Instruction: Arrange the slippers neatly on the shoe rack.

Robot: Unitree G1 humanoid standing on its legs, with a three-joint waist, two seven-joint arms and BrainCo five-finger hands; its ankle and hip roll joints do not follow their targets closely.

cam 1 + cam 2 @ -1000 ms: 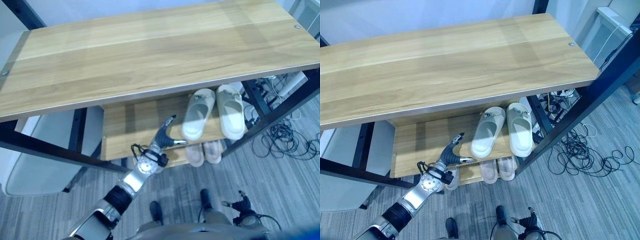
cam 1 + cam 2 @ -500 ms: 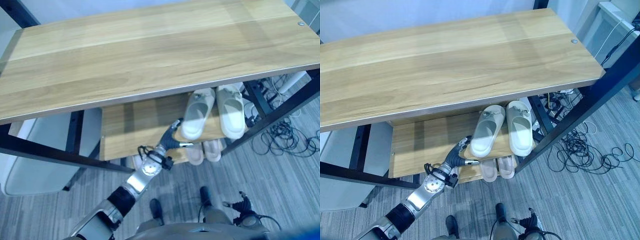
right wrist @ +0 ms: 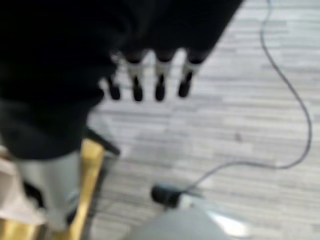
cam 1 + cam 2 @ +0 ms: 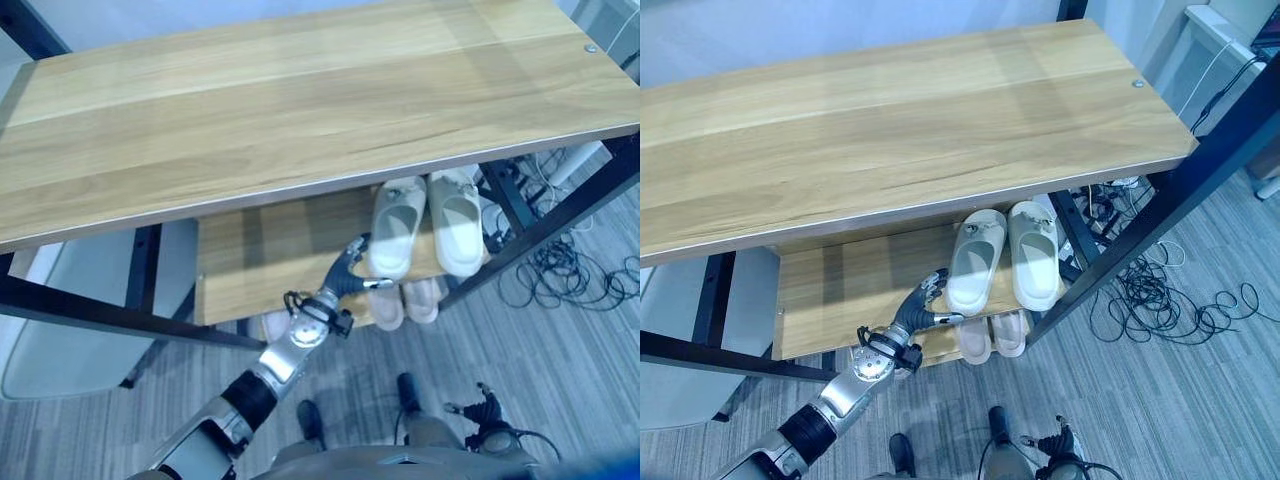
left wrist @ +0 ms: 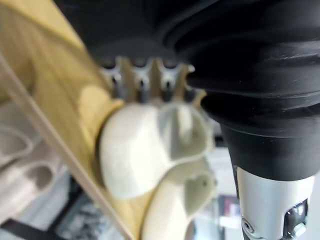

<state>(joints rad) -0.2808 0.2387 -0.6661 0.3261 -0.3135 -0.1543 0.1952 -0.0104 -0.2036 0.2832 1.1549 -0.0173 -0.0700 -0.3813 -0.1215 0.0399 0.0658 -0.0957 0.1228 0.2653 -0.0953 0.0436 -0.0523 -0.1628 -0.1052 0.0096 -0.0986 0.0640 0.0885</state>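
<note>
Slippers of pale cream foam, two of them, lie side by side on the middle wooden shelf (image 4: pixel 840 300) of the black-framed shoe rack, toes pointing inward under the wide top board (image 4: pixel 890 120). The left cream slipper (image 4: pixel 975 265) has its heel at the shelf's front edge and is tilted slightly toward its partner, the right cream slipper (image 4: pixel 1033 258), which sits just beside it and looks straighter.

Over the last second the left hand (image 4: pixel 347 275) has moved only a little at the heel of the left slipper, where its fingers and thumb now spread on either side of the heel. The left wrist view shows the straight fingers (image 5: pixel 141 86) resting against the rounded cream heel, so the hand is open and pressing rather than gripping. The slipper itself has shifted only a little, which suggests the nudge to straighten it has just begun.

A second pair, two pinkish-beige slippers (image 4: pixel 992 338), sits on the lowest shelf directly beneath. There is another slipper on that shelf, behind the left hand.

The right hand (image 3: pixel 150 75) hangs low over the grey plank floor (image 3: pixel 240 125), fingers relaxed and holding nothing.
</note>
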